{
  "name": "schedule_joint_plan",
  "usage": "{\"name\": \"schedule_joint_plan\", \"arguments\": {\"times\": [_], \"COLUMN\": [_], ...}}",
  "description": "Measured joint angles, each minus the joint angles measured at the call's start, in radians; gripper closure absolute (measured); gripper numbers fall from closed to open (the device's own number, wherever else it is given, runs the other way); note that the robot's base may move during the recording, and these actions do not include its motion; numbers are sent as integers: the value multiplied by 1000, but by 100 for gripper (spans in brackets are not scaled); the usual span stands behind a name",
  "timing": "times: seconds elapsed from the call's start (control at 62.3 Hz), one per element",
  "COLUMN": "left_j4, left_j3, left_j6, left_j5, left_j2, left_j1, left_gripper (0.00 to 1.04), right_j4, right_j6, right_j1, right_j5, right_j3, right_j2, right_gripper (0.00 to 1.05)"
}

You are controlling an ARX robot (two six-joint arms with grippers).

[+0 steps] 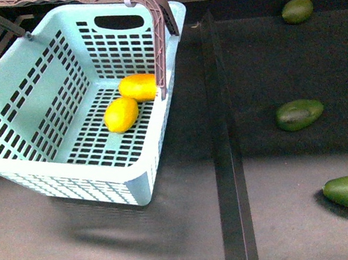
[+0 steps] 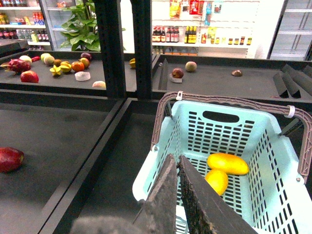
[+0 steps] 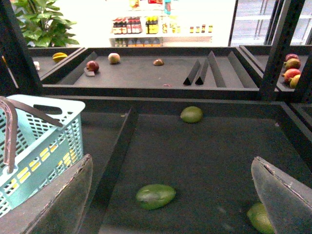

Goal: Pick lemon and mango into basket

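Risk, left side: the left gripper (image 2: 178, 163) hangs over the near rim of the basket (image 1: 6, 165), its two fingers pressed together with nothing between them. In my judgement, a careless drop or sideways swing from there could knock the rim or catch the handle (image 1: 162, 38) and shove or tip the basket.

Risk, right side: the right gripper (image 3: 170, 195) is spread wide and empty above the dark shelf (image 1: 308, 214), with a green fruit (image 3: 156, 196) lying below the gap. A needless closing here would likely pick up the wrong item; none of the green fruits belongs to the task.

Risk, contents: both fruits are smooth and rounded, so a jolt to the basket would probably set them rolling, though the walls should keep them in.

Container: one pale blue slotted plastic basket with a brown hinged handle standing upright, resting on the dark shelf left of the raised divider (image 1: 224, 148).

Contents, item 1: lemon (image 1: 121, 114), bright yellow, on the basket floor towards the right wall.

Contents, item 2: mango (image 1: 139, 87), deeper orange-yellow, just behind the lemon and touching or nearly touching it, close to the handle's right post.

Status: both wanted fruits lie inside, so the task looks complete.

Outside the basket: at least five green fruits on the right section, well apart from it.
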Motion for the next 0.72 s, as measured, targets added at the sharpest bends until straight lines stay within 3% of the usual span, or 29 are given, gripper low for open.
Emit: {"name": "schedule_joint_plan", "arguments": {"times": [0.434, 0.723], "left_j4": [0, 0], "left_j3": [0, 0], "left_j6": [0, 2], "left_j5": [0, 0], "left_j2": [0, 0], "left_j1": [0, 0], "left_gripper": [7, 7], "right_j4": [0, 0], "right_j6": [0, 0], "right_j1": [0, 0], "right_j5": [0, 0], "right_j3": [0, 0], "right_j2": [0, 0], "right_gripper": [9, 9]}}
